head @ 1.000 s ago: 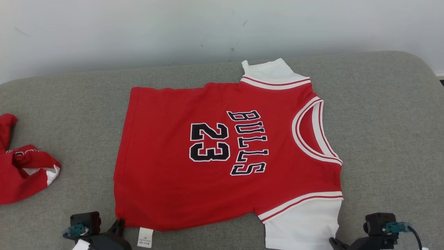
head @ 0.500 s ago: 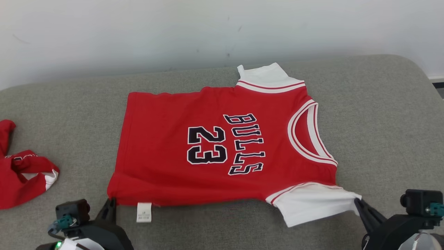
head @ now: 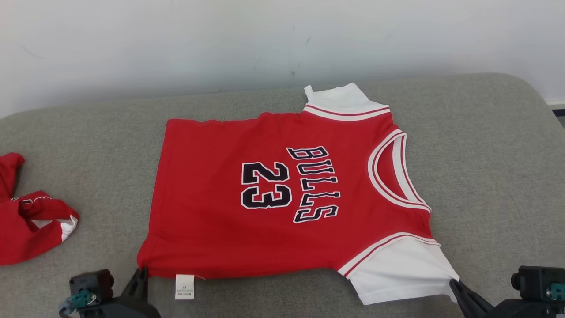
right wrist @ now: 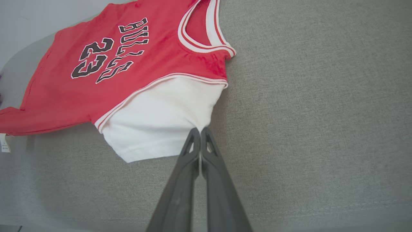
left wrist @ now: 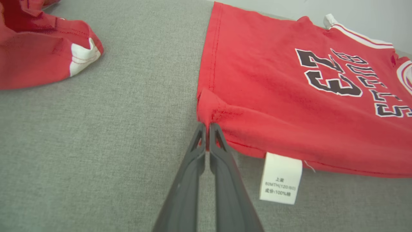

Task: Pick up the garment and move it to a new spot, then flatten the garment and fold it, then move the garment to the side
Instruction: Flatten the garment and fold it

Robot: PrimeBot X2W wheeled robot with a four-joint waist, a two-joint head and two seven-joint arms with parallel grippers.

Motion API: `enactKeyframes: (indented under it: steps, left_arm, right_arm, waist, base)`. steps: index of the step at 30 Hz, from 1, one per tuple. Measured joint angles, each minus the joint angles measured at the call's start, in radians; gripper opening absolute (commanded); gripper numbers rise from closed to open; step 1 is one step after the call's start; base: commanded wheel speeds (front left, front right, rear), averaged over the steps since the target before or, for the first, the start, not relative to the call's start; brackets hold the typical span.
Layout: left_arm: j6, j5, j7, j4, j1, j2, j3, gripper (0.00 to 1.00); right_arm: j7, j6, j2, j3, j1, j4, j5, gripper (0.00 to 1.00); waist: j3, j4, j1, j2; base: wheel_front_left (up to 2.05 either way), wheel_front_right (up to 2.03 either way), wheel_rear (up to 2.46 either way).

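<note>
A red jersey (head: pixel 273 194) with white sleeves, marked "BULLS 23", lies spread face up on the grey cushion (head: pixel 494 168). My left gripper (head: pixel 142 270) is shut on its near hem corner (left wrist: pixel 206 124), beside the white care label (left wrist: pixel 279 178). At the lower right my right gripper (head: pixel 453 283) is shut on the edge of the near white sleeve (right wrist: pixel 161 119), pinching the cloth at the fingertips (right wrist: pixel 200 132). The far sleeve (head: pixel 342 98) lies flat toward the wall.
A second crumpled red garment (head: pixel 26 221) with white trim lies at the cushion's left edge, also seen in the left wrist view as a red heap (left wrist: pixel 38 48). A pale wall (head: pixel 265 39) rises behind the cushion. Bare grey cushion stretches to the right of the jersey.
Both grippers, holding the near edge, first drew it up off the cushion and away from me, then brought it partway back toward me and down, still off the cushion. The camera shifted slightly.
</note>
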Motion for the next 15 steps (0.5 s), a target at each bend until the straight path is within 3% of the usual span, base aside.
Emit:
enactKeyframes:
  steps: [8, 15]
  left_arm:
    - [0.001, -0.001, 0.045, -0.063, 0.025, 0.009, 0.010, 0.00]
    - [0.008, 0.008, 0.081, -0.084, -0.039, -0.002, 0.008, 0.00]
  right_arm:
    - [0.012, 0.000, 0.013, -0.026, -0.013, -0.064, 0.009, 0.00]
    - [0.022, 0.000, -0.004, -0.046, -0.143, -0.069, 0.010, 0.00]
  waist:
    - [0.026, 0.004, 0.0000, 0.0000]
    - [0.049, 0.005, 0.0001, 0.0000]
  base:
    - [0.00, 0.00, 0.00]
    - [0.00, 0.00, 0.00]
